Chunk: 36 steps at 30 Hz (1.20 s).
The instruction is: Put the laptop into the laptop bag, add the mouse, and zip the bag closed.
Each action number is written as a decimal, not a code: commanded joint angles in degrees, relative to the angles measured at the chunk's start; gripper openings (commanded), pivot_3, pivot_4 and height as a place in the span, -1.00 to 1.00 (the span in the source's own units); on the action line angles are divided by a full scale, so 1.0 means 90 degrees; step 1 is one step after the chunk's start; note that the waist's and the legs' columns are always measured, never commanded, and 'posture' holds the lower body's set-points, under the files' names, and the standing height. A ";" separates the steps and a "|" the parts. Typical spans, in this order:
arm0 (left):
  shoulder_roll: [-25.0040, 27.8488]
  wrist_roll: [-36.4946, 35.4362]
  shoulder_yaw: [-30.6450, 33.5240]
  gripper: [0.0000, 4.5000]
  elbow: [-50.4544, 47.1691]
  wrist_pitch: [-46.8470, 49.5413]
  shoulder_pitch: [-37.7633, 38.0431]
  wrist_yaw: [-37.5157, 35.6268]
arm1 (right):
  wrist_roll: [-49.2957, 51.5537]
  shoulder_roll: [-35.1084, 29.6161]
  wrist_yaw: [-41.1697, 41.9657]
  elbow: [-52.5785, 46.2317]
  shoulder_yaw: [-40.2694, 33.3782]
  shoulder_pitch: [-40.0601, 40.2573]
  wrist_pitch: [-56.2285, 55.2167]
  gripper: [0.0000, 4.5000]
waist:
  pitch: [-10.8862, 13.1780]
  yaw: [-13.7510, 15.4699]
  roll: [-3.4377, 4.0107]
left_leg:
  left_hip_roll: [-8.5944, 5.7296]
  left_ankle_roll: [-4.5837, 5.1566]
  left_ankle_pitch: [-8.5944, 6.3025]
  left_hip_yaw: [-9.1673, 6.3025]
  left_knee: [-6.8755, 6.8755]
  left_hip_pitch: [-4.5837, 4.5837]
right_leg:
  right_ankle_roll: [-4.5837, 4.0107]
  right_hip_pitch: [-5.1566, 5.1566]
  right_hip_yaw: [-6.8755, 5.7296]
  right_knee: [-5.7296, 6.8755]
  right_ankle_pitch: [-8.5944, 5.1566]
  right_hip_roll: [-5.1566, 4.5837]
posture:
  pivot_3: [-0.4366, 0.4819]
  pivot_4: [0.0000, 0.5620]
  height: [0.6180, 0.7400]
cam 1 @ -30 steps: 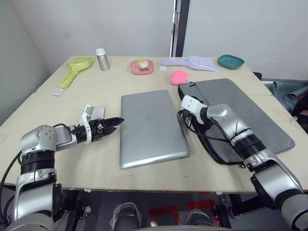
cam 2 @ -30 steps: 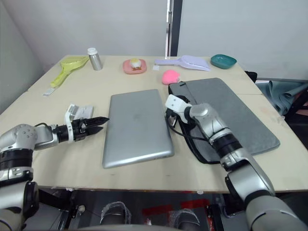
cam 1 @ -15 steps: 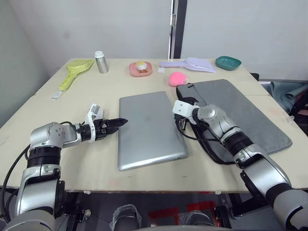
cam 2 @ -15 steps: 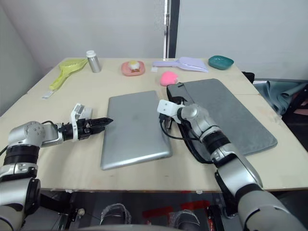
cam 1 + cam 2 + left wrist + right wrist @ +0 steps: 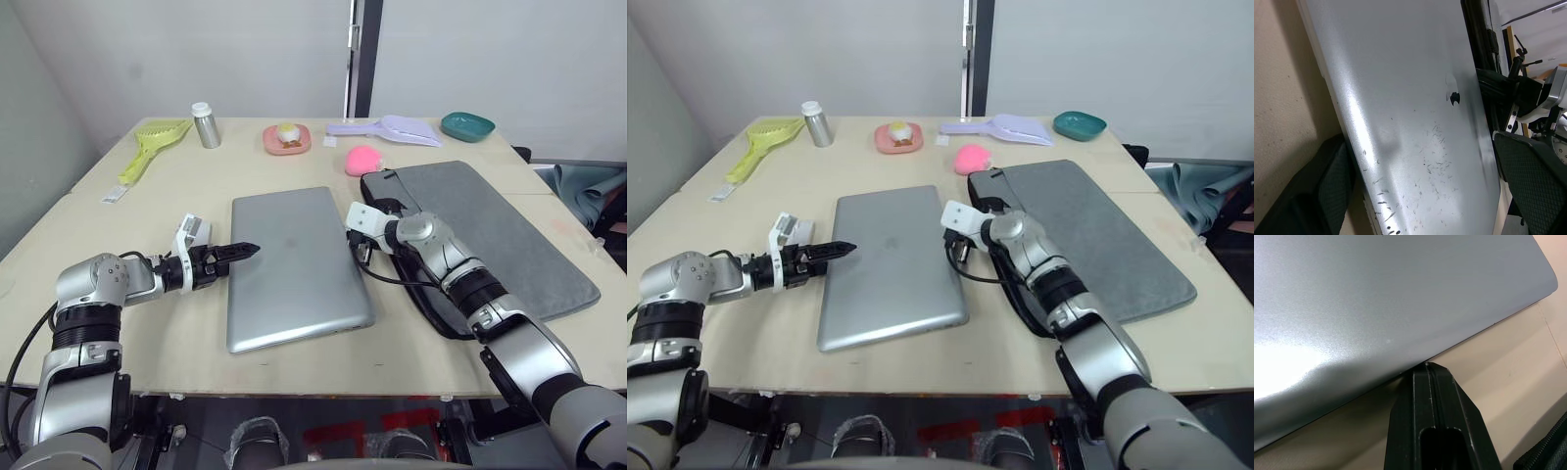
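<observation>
Pale wooden table (image 5: pixel 294 367) (cluttered), white walls (image 5: pixel 196 49)

I see along worktop (image 5: pixel 147 338) far edge: yellow-green scoop (image 5: pixel 152 145), metal bottle (image 5: pixel 206 124), pink dish (image 5: pixel 287 139) holding yellow item, lilac scoop (image 5: pixel 392 127), teal dish (image 5: pixel 467 125). Pink blob (image 5: pixel 364 160) nearer.
</observation>
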 commanded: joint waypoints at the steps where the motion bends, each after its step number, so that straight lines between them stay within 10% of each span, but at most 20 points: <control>1: -0.0398 -0.0136 -0.0428 0.65 0.0094 0.0548 0.0225 -0.0079 | 0.0136 0.0230 0.0208 -0.0483 0.0052 -0.0127 -0.0096 -1.00 | 0.0001 -0.0003 0.0000 | 0.0000 0.0000 0.0000 0.0000 -0.0001 -0.0001 | 0.0000 -0.0001 0.0000 -0.0001 0.0000 0.0000 | -0.05 -0.47 1.00; 11: -0.0586 -0.0241 -0.0273 -0.77 0.0031 0.0681 0.0098 -0.0097 | 0.0125 0.0176 0.0292 -0.0521 -0.0010 -0.0069 -0.0025 -1.00 | 0.0004 0.0051 -0.0006 | 0.0000 -0.0010 0.0005 -0.0012 -0.0010 -0.0020 | -0.0001 -0.0002 -0.0018 -0.0020 0.0002 0.0000 | -0.05 -0.47 1.00; 21: -0.0280 -0.0327 -0.0277 -0.79 -0.0177 0.0835 -0.0147 -0.0172 | 0.0494 0.0022 0.0407 -0.0715 -0.0542 -0.0369 0.0262 -1.00 | 0.0010 0.0058 -0.0009 | 0.0000 -0.0011 0.0005 -0.0024 -0.0012 -0.0034 | -0.0002 -0.0002 -0.0031 -0.0034 0.0004 -0.0001 | -0.05 -0.47 1.00; 30: 0.0410 -0.0700 0.0230 -0.79 -0.0638 0.1485 -0.0680 -0.0154 | 0.3122 -0.0523 0.1108 -0.3494 -0.2447 -0.0740 0.3310 -1.00 | 0.0032 0.0037 -0.0010 | 0.0017 0.0002 0.0054 -0.0071 -0.0025 -0.0103 | 0.0034 -0.0045 -0.0087 -0.0037 0.0026 0.0020 | -0.05 -0.47 1.00; 36: 0.0993 -0.1508 0.0989 -0.79 -0.0789 0.1831 -0.0426 -0.0032 | 0.4364 -0.1972 0.0803 -0.5758 -0.4058 0.0828 0.5466 -0.77 | 0.0034 0.0094 -0.0007 | 0.0031 -0.0030 0.0052 -0.0116 -0.0047 -0.0123 | 0.0030 -0.0031 -0.0141 -0.0075 0.0024 0.0035 | -0.05 -0.47 1.00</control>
